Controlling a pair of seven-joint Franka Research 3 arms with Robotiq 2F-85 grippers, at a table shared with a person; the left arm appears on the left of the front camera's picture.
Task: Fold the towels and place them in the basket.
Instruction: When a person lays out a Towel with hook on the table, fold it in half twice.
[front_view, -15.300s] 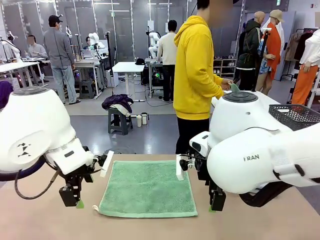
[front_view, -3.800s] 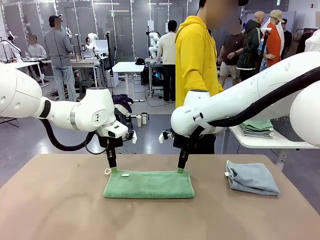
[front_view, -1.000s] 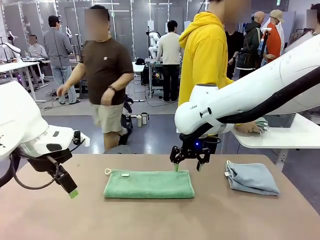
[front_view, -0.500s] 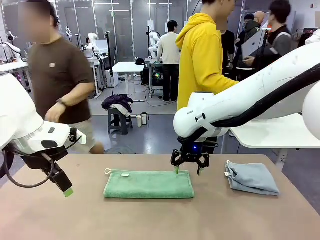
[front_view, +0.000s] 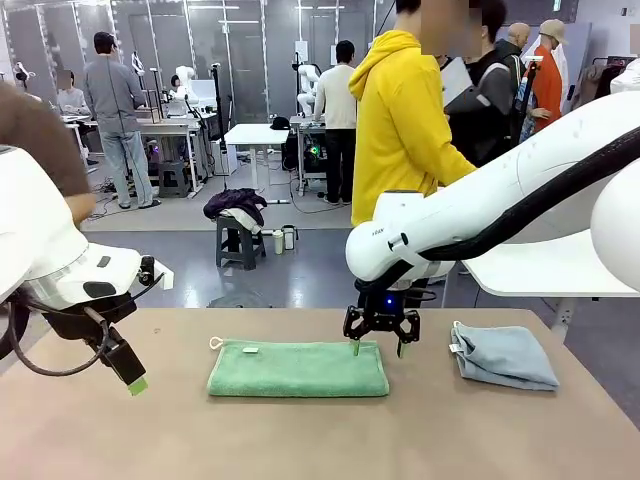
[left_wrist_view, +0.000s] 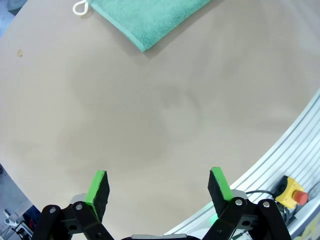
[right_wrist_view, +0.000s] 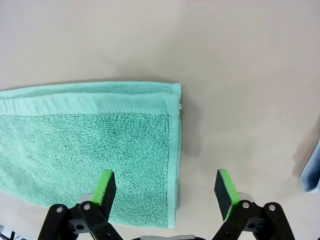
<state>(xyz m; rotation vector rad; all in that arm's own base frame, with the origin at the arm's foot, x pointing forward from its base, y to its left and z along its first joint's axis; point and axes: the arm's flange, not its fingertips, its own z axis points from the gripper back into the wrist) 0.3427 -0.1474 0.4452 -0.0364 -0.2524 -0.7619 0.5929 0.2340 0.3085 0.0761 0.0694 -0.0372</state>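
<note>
A green towel (front_view: 298, 368), folded into a long strip, lies at the table's middle with a white loop (front_view: 214, 343) at its far left corner. My right gripper (front_view: 378, 348) hovers open just above the strip's right end. In the right wrist view its fingers (right_wrist_view: 106, 187) straddle the green towel's (right_wrist_view: 90, 150) short edge, and the right gripper (right_wrist_view: 166, 190) holds nothing. A folded grey-blue towel (front_view: 505, 355) rests on the table to the right. My left gripper (front_view: 130, 378) hangs open over bare table left of the green towel (left_wrist_view: 150, 20), and the left gripper (left_wrist_view: 159, 189) is empty. The basket is out of view.
A person in a yellow hoodie (front_view: 400, 110) stands at the far side beside a white side table (front_view: 540, 270). The table's near edge has a metal rail and a yellow box with a red button (left_wrist_view: 292, 186). Other people move about farther off.
My right gripper has edged right and a little lower over the green towel's right end. A person in a brown shirt has walked off to the left. My left arm has barely moved.
</note>
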